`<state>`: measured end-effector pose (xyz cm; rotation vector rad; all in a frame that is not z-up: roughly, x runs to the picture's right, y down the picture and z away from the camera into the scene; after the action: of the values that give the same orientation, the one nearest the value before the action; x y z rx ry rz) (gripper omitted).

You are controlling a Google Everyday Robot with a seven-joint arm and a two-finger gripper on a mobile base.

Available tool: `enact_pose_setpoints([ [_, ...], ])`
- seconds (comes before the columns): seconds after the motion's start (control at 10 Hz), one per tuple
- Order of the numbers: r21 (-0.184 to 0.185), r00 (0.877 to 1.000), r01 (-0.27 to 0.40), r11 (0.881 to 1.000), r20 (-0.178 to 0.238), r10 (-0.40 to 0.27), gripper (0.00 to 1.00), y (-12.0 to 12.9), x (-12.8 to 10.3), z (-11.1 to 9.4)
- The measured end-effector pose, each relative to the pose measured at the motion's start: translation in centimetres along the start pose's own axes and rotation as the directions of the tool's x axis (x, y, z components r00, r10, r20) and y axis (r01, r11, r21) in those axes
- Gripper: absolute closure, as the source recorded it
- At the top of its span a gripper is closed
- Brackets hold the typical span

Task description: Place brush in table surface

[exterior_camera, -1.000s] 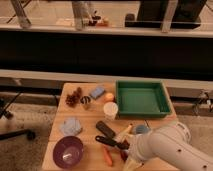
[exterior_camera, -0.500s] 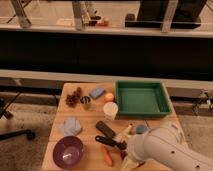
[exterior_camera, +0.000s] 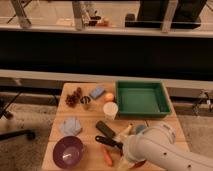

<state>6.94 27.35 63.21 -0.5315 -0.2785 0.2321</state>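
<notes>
Green tray (exterior_camera: 142,99), purple bowl (exterior_camera: 68,151), white cup (exterior_camera: 110,110).

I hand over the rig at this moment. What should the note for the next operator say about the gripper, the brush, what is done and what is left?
Gripper: open, low over the front of the table surface, at the left tip of the white arm, beside the brush's near end; it holds nothing visible.
Brush: lies flat on the table surface, between the flat black bar and an orange piece, outside the green tray.
Done: brush rests on the wood.
Left: probably still to pick something up.
</notes>
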Motion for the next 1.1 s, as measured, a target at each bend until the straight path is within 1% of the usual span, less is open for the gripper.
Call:
enact_pose_setpoints([
  [0.7,0.014,0.999,-0.026,1.0,-0.019,0.026,0.2,-0.5,-1.3,1.4],
  [1.1,0.015,0.999,-0.047,0.999,-0.026,0.047,0.2,-1.0,-1.6,2.4],
])
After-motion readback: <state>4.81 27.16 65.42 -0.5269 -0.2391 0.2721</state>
